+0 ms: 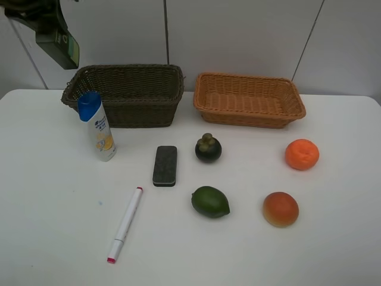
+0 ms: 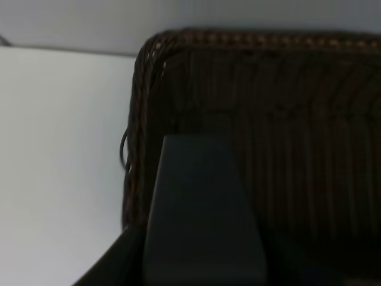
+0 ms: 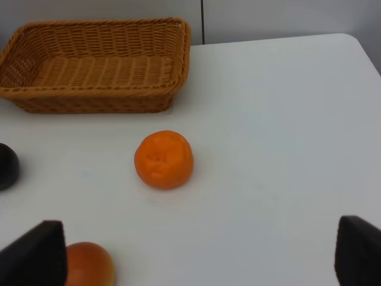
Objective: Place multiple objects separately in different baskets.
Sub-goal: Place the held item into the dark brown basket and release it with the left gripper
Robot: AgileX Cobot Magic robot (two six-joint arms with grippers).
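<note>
My left gripper [image 1: 34, 16] hangs at the far left, high beside the dark brown basket [image 1: 125, 95], shut on the dark green angular bottle [image 1: 58, 43]. In the left wrist view the bottle [image 2: 202, 208] fills the foreground over the dark basket [image 2: 286, 119]. My right gripper [image 3: 196, 256] is open and empty, out of the high view, near the orange [image 3: 164, 159] and the red-orange fruit [image 3: 86, 265]. On the table stand the shampoo bottle [image 1: 98, 126], black eraser [image 1: 165, 165], white marker [image 1: 125, 224], mangosteen [image 1: 208, 148], green fruit [image 1: 210, 202], orange [image 1: 302, 154] and red-orange fruit [image 1: 280, 209]. The light tan basket [image 1: 250, 100] is empty.
Both baskets stand side by side at the back of the white table [image 1: 53, 196], near the wall. The tan basket also shows in the right wrist view [image 3: 95, 65], with the mangosteen's edge [image 3: 7, 167] beside it.
</note>
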